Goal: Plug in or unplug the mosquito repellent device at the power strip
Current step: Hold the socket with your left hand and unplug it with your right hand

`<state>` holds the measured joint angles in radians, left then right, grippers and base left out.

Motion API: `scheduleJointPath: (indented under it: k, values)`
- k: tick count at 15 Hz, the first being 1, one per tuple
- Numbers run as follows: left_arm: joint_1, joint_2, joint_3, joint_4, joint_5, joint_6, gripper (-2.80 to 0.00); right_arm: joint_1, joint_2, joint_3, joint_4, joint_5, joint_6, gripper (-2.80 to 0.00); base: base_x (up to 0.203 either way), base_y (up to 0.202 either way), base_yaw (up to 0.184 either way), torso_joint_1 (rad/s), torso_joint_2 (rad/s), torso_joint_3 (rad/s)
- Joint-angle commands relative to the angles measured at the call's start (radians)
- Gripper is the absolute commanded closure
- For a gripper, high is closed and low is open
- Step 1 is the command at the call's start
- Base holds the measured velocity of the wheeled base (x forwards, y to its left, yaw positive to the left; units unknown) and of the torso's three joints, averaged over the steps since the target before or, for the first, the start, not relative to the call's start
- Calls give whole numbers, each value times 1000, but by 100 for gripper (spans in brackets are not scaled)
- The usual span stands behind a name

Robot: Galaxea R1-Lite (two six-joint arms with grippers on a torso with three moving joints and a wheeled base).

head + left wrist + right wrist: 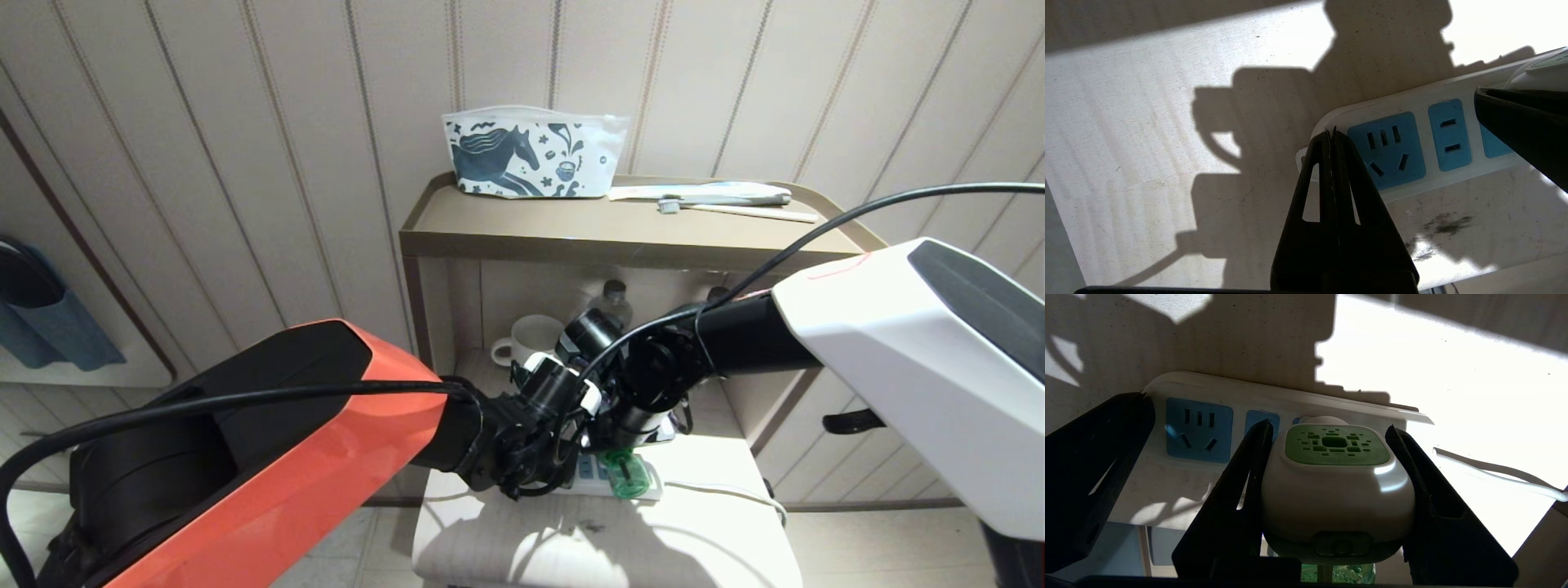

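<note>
The mosquito repellent device (pixel 1337 477) has a white rounded head, a green vented top and a green bottle (pixel 624 478) below. Its back sits against the power strip (pixel 1241 396) at the socket panel nearest the cord; the prongs are hidden. My right gripper (pixel 1329 428) is shut on the device's head, one finger on each side. My left gripper (pixel 1331 132) is shut, with nothing between its fingers. Its tips rest on the other end of the power strip (pixel 1429 106), beside a free blue socket panel (pixel 1386 149).
The strip lies on a pale low table (pixel 571 547), with its white cord (pixel 1494 473) trailing off to the right. Behind stands a brown shelf unit (pixel 571 233) with a horse-print pouch (pixel 531 155), a toothbrush (pixel 735 208), a white mug (pixel 526 339) and a clear bottle (pixel 612 298).
</note>
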<state>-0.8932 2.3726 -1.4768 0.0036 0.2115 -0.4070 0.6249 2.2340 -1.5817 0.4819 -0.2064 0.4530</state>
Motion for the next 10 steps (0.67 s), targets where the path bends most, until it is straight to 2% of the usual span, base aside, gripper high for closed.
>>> scheduleJointPath:
  k: [1,5,10]
  values:
    - [-3,-4,-1,1,0,-1,0,10,-25,-1,0,2,18,0,0,0,0,0,0,0]
    - [-4,-1,6,1,0,-3,0,51,-35,-35,1,-6,37,0,0,0,0,0,0,0]
    - [-4,1,-3,1,2,-3,0,56,-37,-41,9,-15,35,0,0,0,0,0,0,0]
